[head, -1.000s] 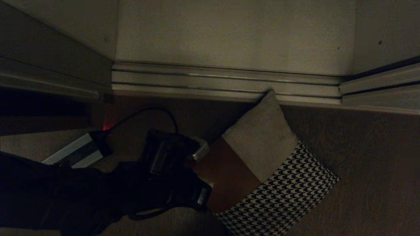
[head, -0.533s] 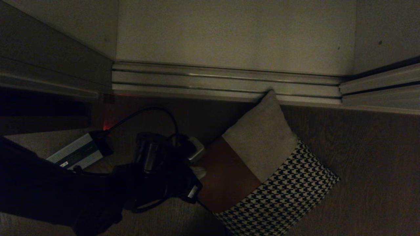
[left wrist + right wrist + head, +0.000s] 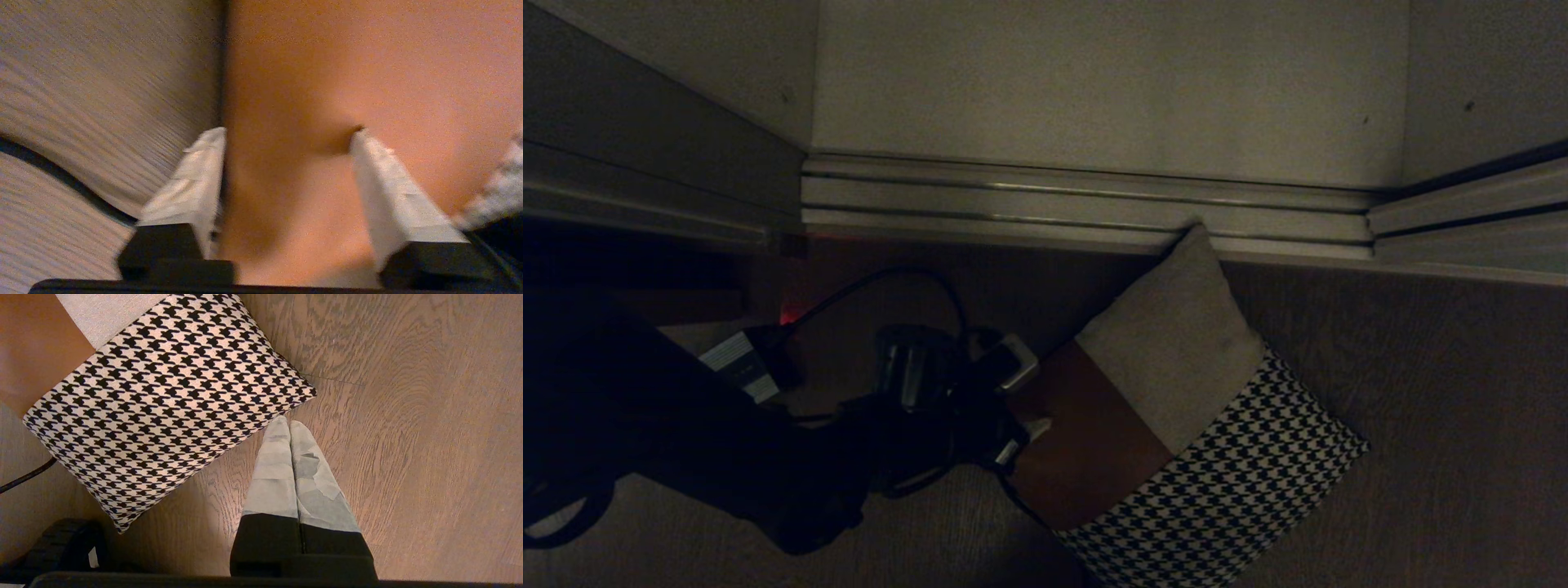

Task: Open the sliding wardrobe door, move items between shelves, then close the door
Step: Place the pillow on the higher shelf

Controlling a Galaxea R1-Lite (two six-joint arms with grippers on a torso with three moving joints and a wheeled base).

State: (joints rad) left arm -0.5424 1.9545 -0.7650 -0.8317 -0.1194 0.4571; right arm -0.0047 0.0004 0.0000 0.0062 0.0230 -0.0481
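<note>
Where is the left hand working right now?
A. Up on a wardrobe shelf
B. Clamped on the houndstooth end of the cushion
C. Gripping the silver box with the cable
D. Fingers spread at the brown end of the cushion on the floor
D: the left wrist view shows the left hand with its fingers apart, one at the edge and one on the brown block of the cushion, which lies on the wood floor.

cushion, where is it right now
In the head view the cushion lies on the wood floor right of centre, one corner touching the floor track, the left gripper at its brown edge.
</note>
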